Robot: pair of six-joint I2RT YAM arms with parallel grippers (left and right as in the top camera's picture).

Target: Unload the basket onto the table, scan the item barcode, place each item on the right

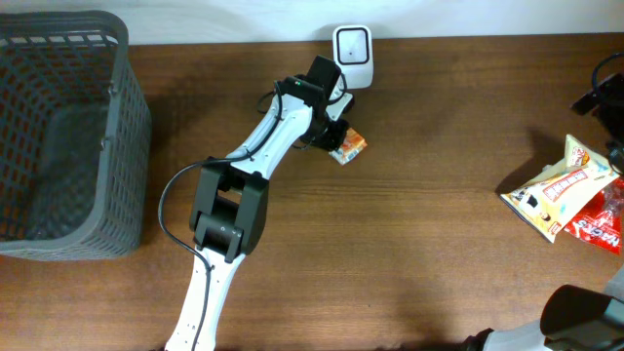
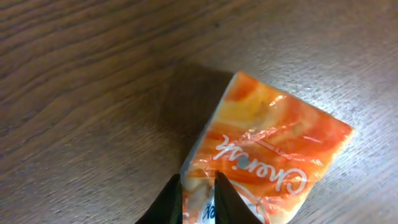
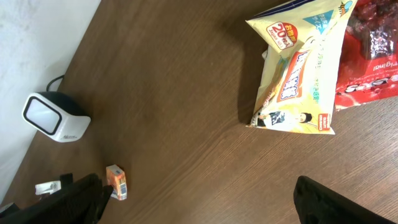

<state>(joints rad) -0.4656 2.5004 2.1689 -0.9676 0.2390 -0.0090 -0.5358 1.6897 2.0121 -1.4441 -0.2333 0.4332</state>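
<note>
Clearly the left tool [image 2: 198, 198] stands narrow, its jaws pinched on one lower corner of the orange packet [image 2: 273, 140]. The wrist view shows film caught between the two dark fingertips. Seen from overhead, the packet sits near the far edge of the table [image 1: 439, 244], about midway along it and just in front of the white scanner [image 1: 352, 44]. The shadow under it suggests it is tipped up rather than lying flat, though I cannot tell if it is fully clear of the wood. The right tool [image 3: 199, 186] is spread wide and holds nothing, over by the right edge near the yellow snack bag [image 1: 556, 185] and the red bag [image 1: 600, 219].

The packet looks small and light, wrapped in glossy, creased film. That film is likely slippery and soft at the sealed ends, with a firmer body in the middle. A corner pinch may let it swing or twist, so the printed face could wander off the scanner window. A hold across the firmer middle, by the side edges, should steady it better and leave both broad faces uncovered. A barcode shows on the side of the packet seen in the right wrist view.
</note>
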